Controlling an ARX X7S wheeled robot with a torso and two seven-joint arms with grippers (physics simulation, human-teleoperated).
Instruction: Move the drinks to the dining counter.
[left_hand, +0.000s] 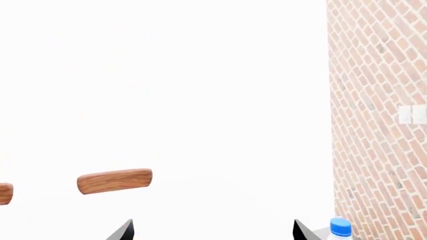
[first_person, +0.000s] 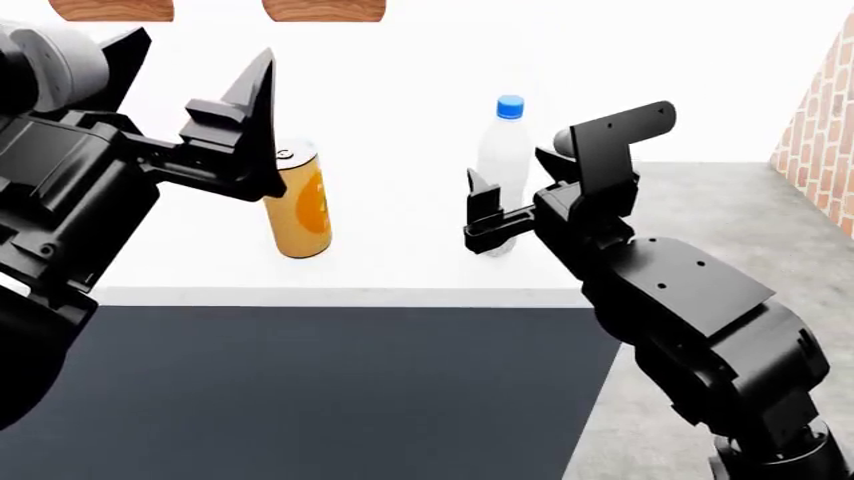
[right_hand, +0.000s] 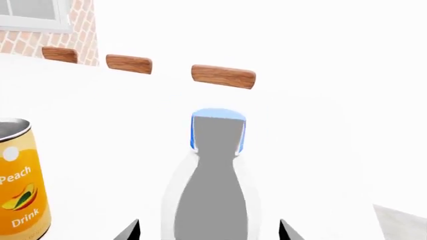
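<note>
The dining counter (first_person: 400, 270) has a white top over a dark grey front. The orange can (first_person: 296, 200) stands on it, also seen in the right wrist view (right_hand: 20, 185). The white bottle with a blue cap (first_person: 505, 165) stands to its right. My right gripper (first_person: 487, 215) is open, its fingers on either side of the bottle (right_hand: 212, 195) without touching it. My left gripper (first_person: 271, 125) is open and empty, raised just left of the can's top. The left wrist view shows only the bottle's cap (left_hand: 340, 227) beside one finger. The milk carton is out of view.
Brown wooden seat backs (first_person: 324, 10) show beyond the counter's far edge, also in the wrist views (left_hand: 115, 181) (right_hand: 223, 76). A brick wall (first_person: 817, 150) and grey floor (first_person: 694, 200) lie past the counter's right end.
</note>
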